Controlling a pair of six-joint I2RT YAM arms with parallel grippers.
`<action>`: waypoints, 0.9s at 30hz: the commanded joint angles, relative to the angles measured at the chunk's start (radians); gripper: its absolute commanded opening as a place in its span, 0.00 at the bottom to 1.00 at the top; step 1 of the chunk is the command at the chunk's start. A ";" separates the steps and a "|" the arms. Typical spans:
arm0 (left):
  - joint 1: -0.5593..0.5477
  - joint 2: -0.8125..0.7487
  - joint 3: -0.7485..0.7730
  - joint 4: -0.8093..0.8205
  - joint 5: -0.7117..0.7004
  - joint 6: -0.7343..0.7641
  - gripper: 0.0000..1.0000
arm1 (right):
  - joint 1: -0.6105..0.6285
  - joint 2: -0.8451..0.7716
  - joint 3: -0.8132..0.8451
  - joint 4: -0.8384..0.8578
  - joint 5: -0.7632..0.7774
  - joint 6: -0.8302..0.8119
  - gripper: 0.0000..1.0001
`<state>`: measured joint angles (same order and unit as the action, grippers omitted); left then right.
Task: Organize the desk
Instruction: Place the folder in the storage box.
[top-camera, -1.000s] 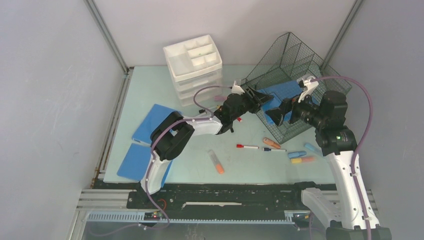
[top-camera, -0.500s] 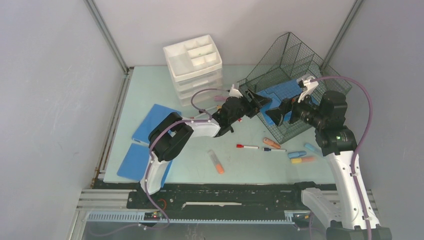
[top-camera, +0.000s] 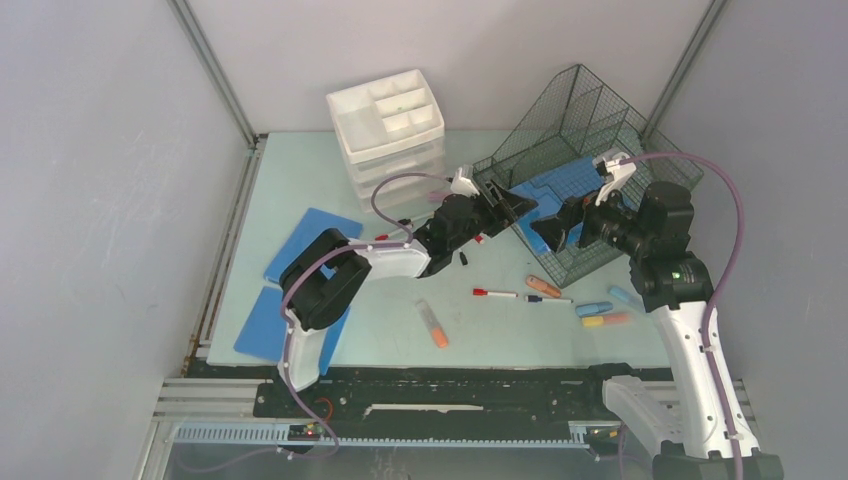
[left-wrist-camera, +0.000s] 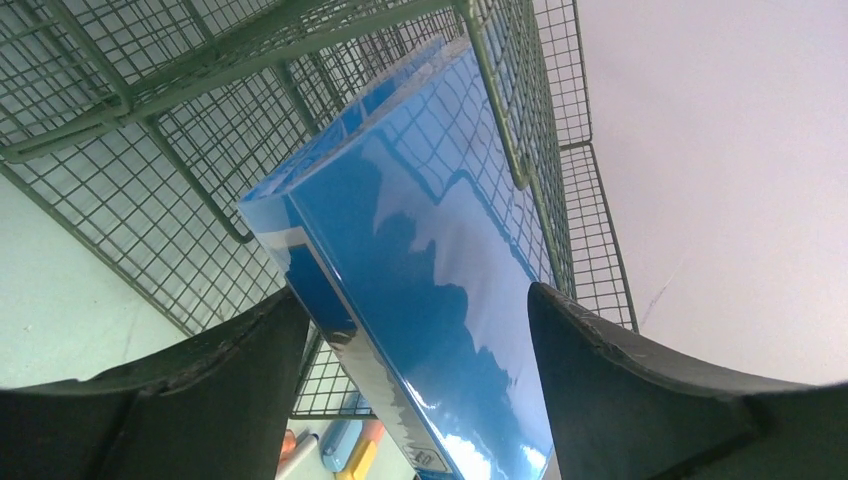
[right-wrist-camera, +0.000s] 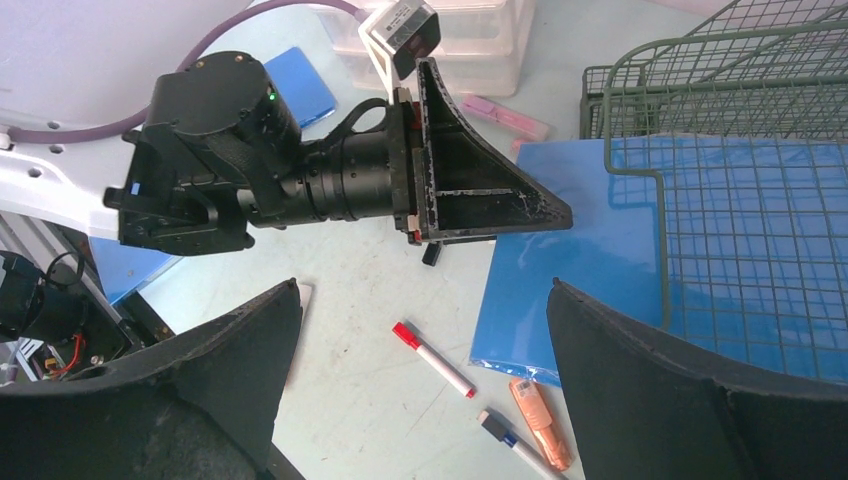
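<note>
Worktop (top-camera: 300, 170), pale mint-green, flat and rectangular, fills the floor of the grey-walled cell, with a black rail along its near edge. It is far from tidy. Loose on it are a red-capped white pen (top-camera: 495, 294), an orange marker (top-camera: 433, 325), and a small cluster of orange, blue and yellow markers (top-camera: 590, 310) toward the right. Two flat blue pads (top-camera: 300, 250) lie at the left. At the far edge stand a white plastic drawer unit (top-camera: 388, 125) and a dark wire-mesh tray (top-camera: 590, 110), which sits tilted. A glossy blue book (top-camera: 565, 185) lies in the tray's open mouth, part inside the mesh and part jutting out over the worktop. Change over the last second: the left gripper (top-camera: 510, 205) has spread its jaws and drawn back a little from the tray. Its wrist view shows the book's edge in the gap between the parted fingers, no longer pinched, so the book reads as let go. The right gripper (top-camera: 550, 232) stays wide open and empty, hovering beside the tray's front, facing the left gripper. Judgement: the book's placement looks nearly finished, perhaps needing a push deeper. The pens and markers are not yet collected.
</note>
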<state>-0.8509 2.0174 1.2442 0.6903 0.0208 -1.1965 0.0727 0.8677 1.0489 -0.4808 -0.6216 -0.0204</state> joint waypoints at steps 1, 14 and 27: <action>-0.002 -0.084 -0.020 0.032 -0.014 0.064 0.82 | 0.007 -0.009 -0.005 0.031 0.000 -0.016 1.00; -0.001 -0.120 -0.086 0.022 -0.012 0.079 0.83 | 0.012 0.000 -0.005 0.027 -0.011 -0.023 1.00; -0.001 -0.276 -0.190 0.015 -0.058 0.226 0.83 | 0.032 0.013 -0.004 0.012 -0.062 -0.057 0.99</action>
<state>-0.8509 1.8309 1.0737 0.6815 -0.0051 -1.0615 0.0959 0.8806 1.0451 -0.4824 -0.6540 -0.0490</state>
